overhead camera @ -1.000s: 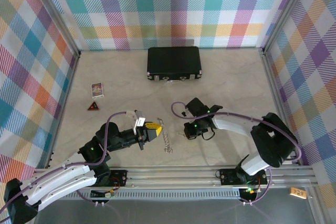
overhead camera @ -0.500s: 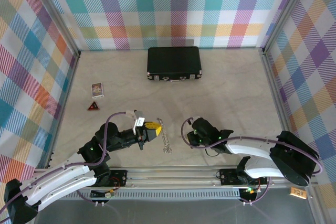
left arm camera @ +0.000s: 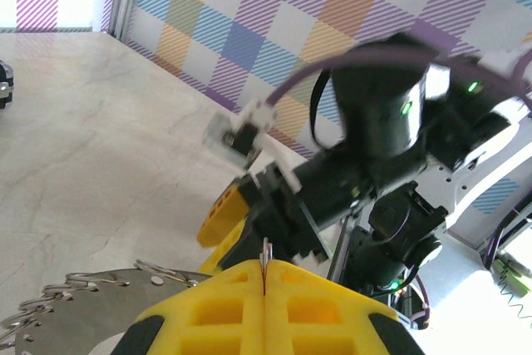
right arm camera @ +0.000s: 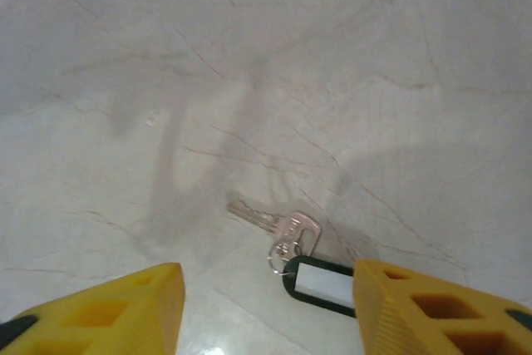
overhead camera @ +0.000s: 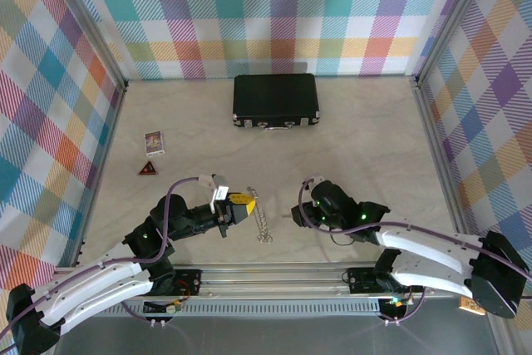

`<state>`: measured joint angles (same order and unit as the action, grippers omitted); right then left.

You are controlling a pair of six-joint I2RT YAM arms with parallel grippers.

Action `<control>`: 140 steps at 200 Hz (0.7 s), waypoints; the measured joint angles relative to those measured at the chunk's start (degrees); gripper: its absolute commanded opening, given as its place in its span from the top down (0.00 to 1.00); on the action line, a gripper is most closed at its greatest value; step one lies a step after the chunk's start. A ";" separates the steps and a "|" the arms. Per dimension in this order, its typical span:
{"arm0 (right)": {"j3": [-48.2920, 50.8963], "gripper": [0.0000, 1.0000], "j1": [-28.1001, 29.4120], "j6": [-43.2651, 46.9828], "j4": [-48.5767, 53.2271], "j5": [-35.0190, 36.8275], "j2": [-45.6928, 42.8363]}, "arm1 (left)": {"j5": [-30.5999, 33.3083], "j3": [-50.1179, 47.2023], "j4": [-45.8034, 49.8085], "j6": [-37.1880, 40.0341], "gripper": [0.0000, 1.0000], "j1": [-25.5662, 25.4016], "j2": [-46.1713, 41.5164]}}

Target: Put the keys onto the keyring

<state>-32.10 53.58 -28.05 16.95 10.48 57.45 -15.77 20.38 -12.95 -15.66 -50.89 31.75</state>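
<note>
The keyring, a metal disc with small hooks, is held up off the table in my left gripper. In the left wrist view it appears as a flat round disc edged with hooks at the lower left. My left gripper is shut, pinching a thin metal loop seen edge-on, apparently part of the keyring. My right gripper hovers low over the table, right of the keyring. It stands open above a single silver key on a small ring with a black tag, touching neither.
A black case lies at the back middle. A small card box and a dark red triangle sit at the left. Plaid walls close in three sides. The right arm's wrist looms close in front of the left gripper.
The right arm has swung its elbow out to the right and lowered, while its gripper stays close by the keyring. The left gripper has held still, shut.
</note>
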 measured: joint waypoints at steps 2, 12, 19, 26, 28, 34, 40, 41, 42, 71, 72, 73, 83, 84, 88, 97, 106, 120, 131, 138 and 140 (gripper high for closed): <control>-0.63 0.43 -0.22 0.04 0.74 -0.13 0.04 | 0.02 -0.02 0.00 0.00 1.00 0.00 0.00; -5.27 0.43 -2.36 0.44 5.51 -1.73 1.14 | 0.04 -0.33 -0.28 0.00 1.00 0.00 -0.11; -8.33 0.43 -4.33 0.61 8.35 -3.13 2.62 | 0.07 -0.48 -0.31 -0.02 1.00 0.00 -0.24; -11.69 0.43 -6.43 0.96 11.47 -4.50 4.94 | 0.07 -0.63 -0.33 0.00 1.00 0.00 -0.44; -12.72 0.44 -6.97 1.07 12.39 -4.96 5.66 | 0.09 -0.66 -0.33 0.00 1.00 0.00 -0.48; -15.43 0.44 -8.17 1.49 14.80 -6.12 8.07 | 0.26 -0.74 -0.31 0.00 1.00 0.00 -0.79; -18.49 0.45 -9.38 1.90 17.68 -6.99 11.06 | 0.39 -0.81 -0.28 0.00 1.00 0.00 -1.14; -18.84 0.45 -9.51 1.90 17.94 -7.08 11.39 | 0.44 -0.85 -0.28 0.00 1.00 0.00 -1.20; -19.52 0.46 -9.73 1.99 18.56 -7.28 12.13 | 0.44 -0.85 -0.28 0.00 1.00 0.00 -1.22; -33.46 0.51 -10.67 4.04 29.97 -12.35 28.06 | 1.16 -2.05 -0.13 0.04 1.00 0.04 -3.96; -33.75 0.51 -10.67 4.09 30.23 -12.52 28.41 | 1.18 -2.10 -0.11 0.04 1.00 0.04 -4.04; -34.27 0.51 -10.67 4.11 30.64 -12.87 29.05 | 1.29 -2.19 -0.11 0.04 1.00 0.04 -4.17; -37.16 0.52 -10.64 4.59 33.07 -14.60 33.05 | 1.79 -2.56 0.55 0.11 1.00 0.04 -5.14; -37.33 0.52 -10.64 4.66 33.24 -14.71 33.33 | 1.84 -2.60 0.68 0.20 1.00 0.04 -5.29; -38.27 0.52 -10.64 4.76 34.23 -15.39 34.71 | 1.99 -2.73 1.01 0.26 1.00 0.04 -5.70; -39.54 0.53 -10.62 4.85 35.78 -16.57 37.24 | 2.56 -3.04 1.57 0.46 1.00 0.04 -6.51; -39.93 0.54 -10.47 4.90 36.85 -17.42 38.91 | 3.15 -3.30 2.21 0.57 1.00 0.04 -7.17; -39.95 0.55 -10.16 4.74 38.53 -18.23 40.94 | 3.96 -3.69 2.82 0.92 1.00 0.04 -7.89; -39.95 0.57 -9.73 4.70 39.32 -18.43 42.42 | 4.55 -3.85 3.39 1.20 1.00 0.04 -8.07; -39.95 0.58 -9.27 4.57 39.69 -18.51 43.32 | 4.76 -3.98 3.58 1.38 1.00 0.04 -8.28; -39.95 0.58 -9.14 4.55 39.74 -18.51 43.54 | 4.85 -4.02 3.58 1.42 1.00 0.04 -8.33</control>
<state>-72.05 44.45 -23.51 56.69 -8.03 100.99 -10.92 16.36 -9.37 -14.24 -50.85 23.42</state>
